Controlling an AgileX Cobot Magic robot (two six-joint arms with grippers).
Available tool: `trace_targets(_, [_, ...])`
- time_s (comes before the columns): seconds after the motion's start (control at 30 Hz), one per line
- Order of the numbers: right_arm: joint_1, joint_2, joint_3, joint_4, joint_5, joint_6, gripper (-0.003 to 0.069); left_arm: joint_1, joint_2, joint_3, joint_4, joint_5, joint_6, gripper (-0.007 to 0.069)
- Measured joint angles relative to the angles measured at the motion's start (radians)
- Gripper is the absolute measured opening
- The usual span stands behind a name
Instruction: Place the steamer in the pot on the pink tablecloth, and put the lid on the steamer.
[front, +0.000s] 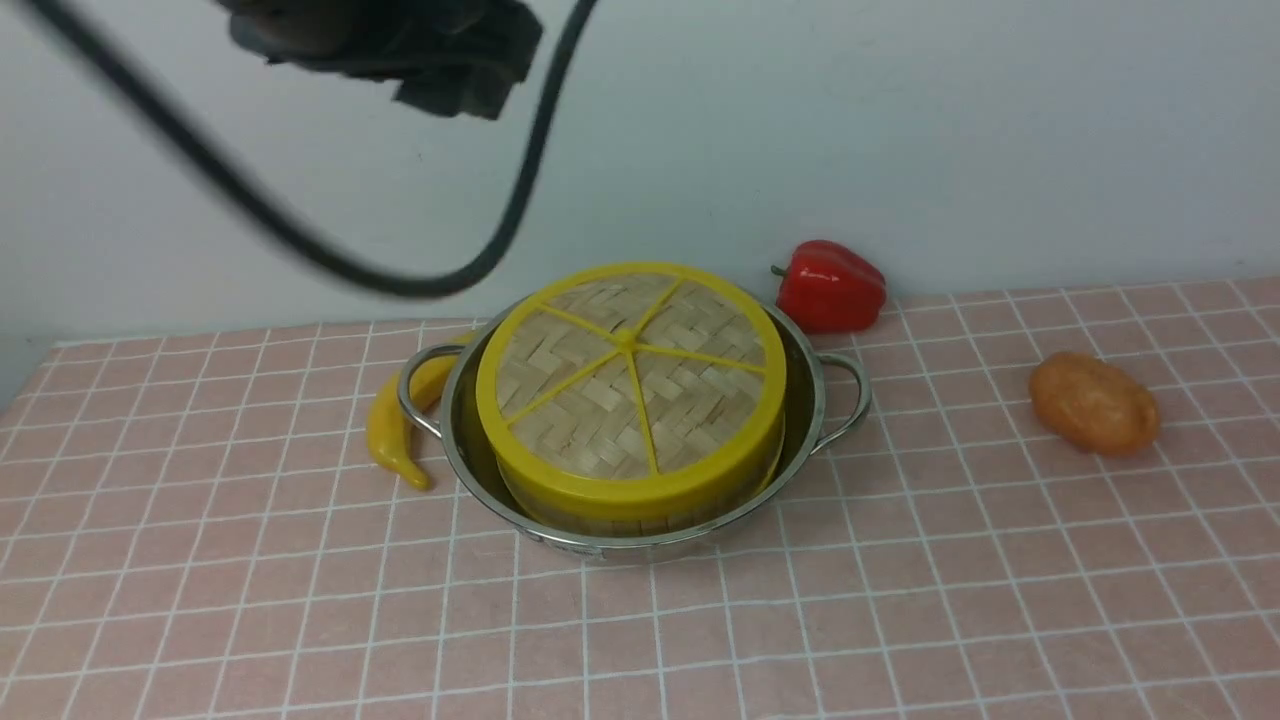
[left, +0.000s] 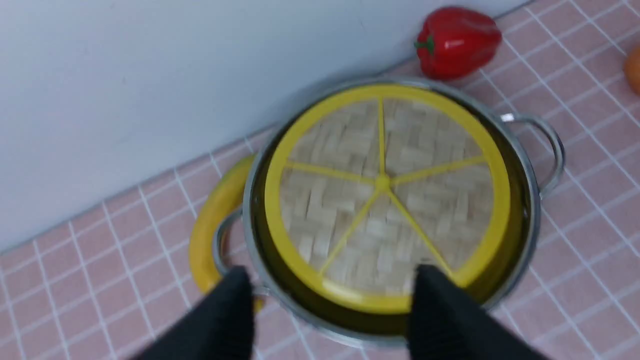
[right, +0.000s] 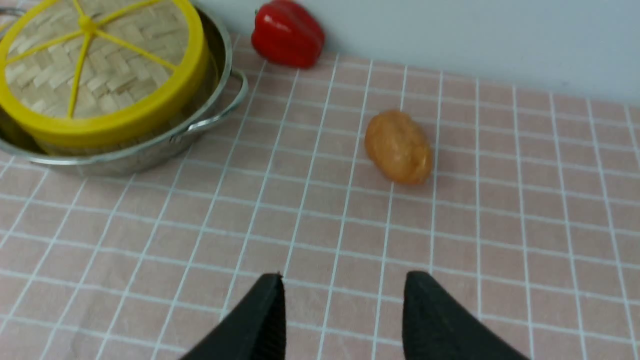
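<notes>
The left gripper (left: 330, 310) has its jaws spread wide with nothing in them, and the right gripper (right: 345, 312) has its jaws spread too, with nothing in them. Past the left jaws, in that arm's wrist view, is the woven bamboo lid (front: 630, 375) with its yellow spokes. The left gripper looks like the nearer one, up above the pot, and the right one is off to the pot's right side. The lid is round, so it has no long side to line up with. It sits on top of the bamboo steamer (front: 630, 522), and the steamer is inside the shiny steel pot (front: 600, 545). The pot stands on the pink checked tablecloth (front: 250, 560). The yellow banana (front: 392, 425) is just beside the pot on the left, the red bell pepper (front: 832, 288) is just behind it on the right, and the brown potato-like thing (front: 1092, 403) is well apart to its right. I think the job is done, so the left arm only needs to move away from the pot and leave the lid alone
</notes>
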Motion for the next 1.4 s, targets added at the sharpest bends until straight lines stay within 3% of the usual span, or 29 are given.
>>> trace_targets(0.17, [0.000, 0.000, 0.000, -0.006, -0.023, 0.000, 0.0336, 0.000, -0.262, 0.294, -0.002, -0.024, -0.037, 0.0027])
trace_targets(0.27, [0.000, 0.000, 0.000, -0.004, -0.026, 0.000, 0.0336, 0.000, -0.406, 0.477, -0.005, -0.131, -0.059, -0.0020])
trace_targets(0.4, [0.000, 0.000, 0.000, 0.011, -0.028, 0.000, 0.0336, 0.000, -0.573, 0.661, -0.044, -0.245, -0.085, -0.0022])
trace_targets(0.57, [0.000, 0.000, 0.000, 0.043, -0.030, 0.001, 0.0336, 0.000, -0.717, 0.779, -0.105, -0.252, -0.089, -0.0018])
trace_targets(0.97, [0.000, 0.000, 0.000, 0.151, -0.031, 0.001, 0.0336, 0.016, -0.783, 0.809, -0.056, -0.279, -0.055, 0.0010])
trace_targets(1.1, [0.000, 0.000, 0.000, 0.190, -0.032, 0.001, 0.0336, 0.163, -0.851, 0.938, 0.015, -0.452, -0.025, 0.0012])
trace_targets(1.17, [0.000, 0.000, 0.000, 0.207, -0.032, 0.001, 0.0336, 0.303, -0.929, 1.091, 0.038, -0.628, -0.021, 0.0012])
trace_targets(1.3, [0.000, 0.000, 0.000, 0.235, -0.032, 0.001, 0.0336, 0.444, -1.067, 1.350, 0.045, -0.854, -0.019, 0.0020])
trace_targets(1.4, [0.000, 0.000, 0.000, 0.257, -0.032, 0.001, 0.0336, 0.577, -1.292, 1.660, 0.047, -1.013, -0.019, 0.0034])
